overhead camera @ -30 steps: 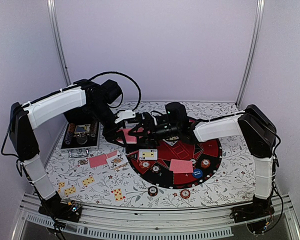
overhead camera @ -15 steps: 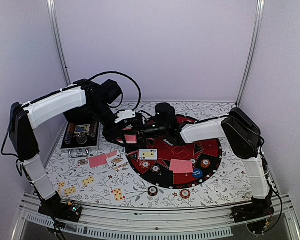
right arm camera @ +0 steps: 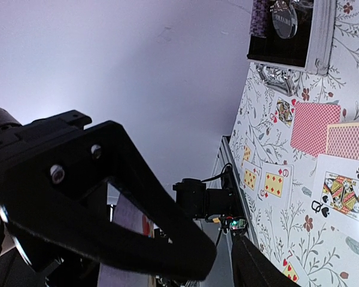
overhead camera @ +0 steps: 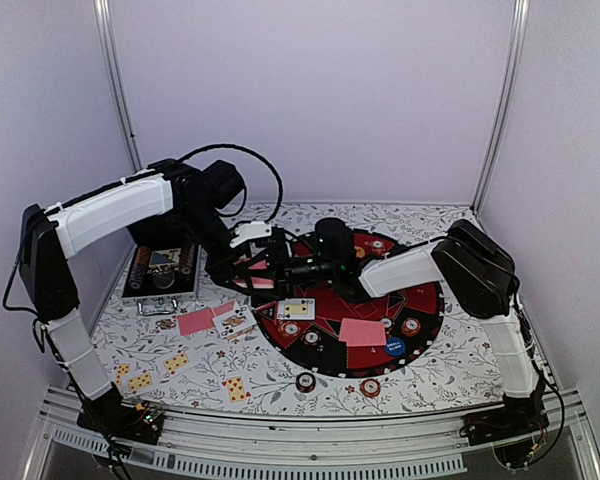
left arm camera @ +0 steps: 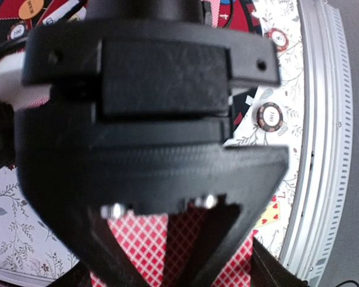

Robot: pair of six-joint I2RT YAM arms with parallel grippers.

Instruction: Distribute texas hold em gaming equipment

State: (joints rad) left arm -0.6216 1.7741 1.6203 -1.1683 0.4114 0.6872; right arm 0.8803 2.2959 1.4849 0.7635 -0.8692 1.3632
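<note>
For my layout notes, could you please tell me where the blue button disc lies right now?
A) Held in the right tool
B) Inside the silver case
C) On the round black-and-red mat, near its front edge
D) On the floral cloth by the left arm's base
C: the top view shows the blue button disc lying on the round mat near its front edge, just right of a face-down pink-backed card.

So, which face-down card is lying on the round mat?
The red-backed card on the near right part of the mat, just left of the blue disc. The face-down card left of the mat rests on the flowered cloth instead.
</note>
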